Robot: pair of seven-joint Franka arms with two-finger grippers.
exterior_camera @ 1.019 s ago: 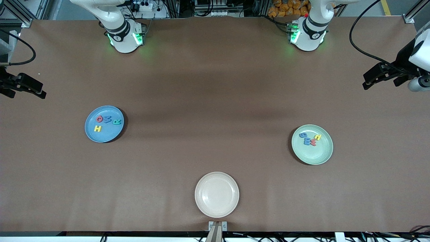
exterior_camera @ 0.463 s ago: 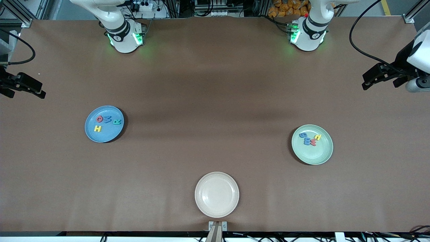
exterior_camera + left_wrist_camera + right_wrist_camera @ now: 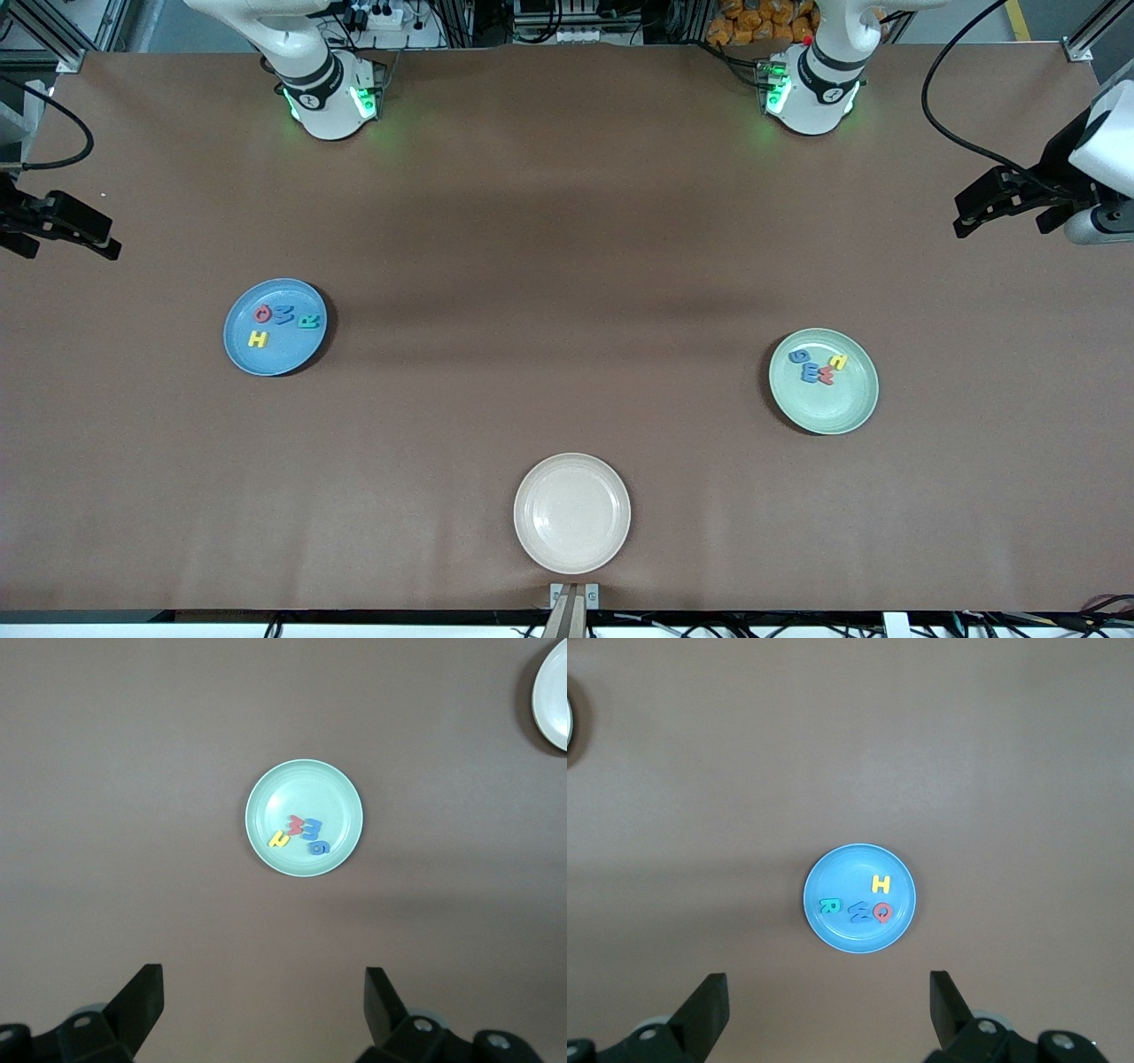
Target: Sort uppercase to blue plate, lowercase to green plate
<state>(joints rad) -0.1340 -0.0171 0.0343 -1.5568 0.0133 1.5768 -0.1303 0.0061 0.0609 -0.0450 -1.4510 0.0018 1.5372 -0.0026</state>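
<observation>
Uppercase (image 3: 282,322): H, Q, W, R lie on the blue plate (image 3: 244,354)
Lowercase (image 3: 819,367): four letters rest on the green plate (image 3: 842,412)
Handling: likely light, soft foam; pinch across edges
Left gripper (image 3: 264,997): jaws apart, high over the table (image 3: 567,221)
Right gripper (image 3: 828,999): jaws apart, waiting
Beige plate (image 3: 572,512): nearest the camera

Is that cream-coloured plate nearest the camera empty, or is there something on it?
Empty. The beige plate shows only its bare surface, while the foam letters all lie on the blue plate and the green plate.
</observation>
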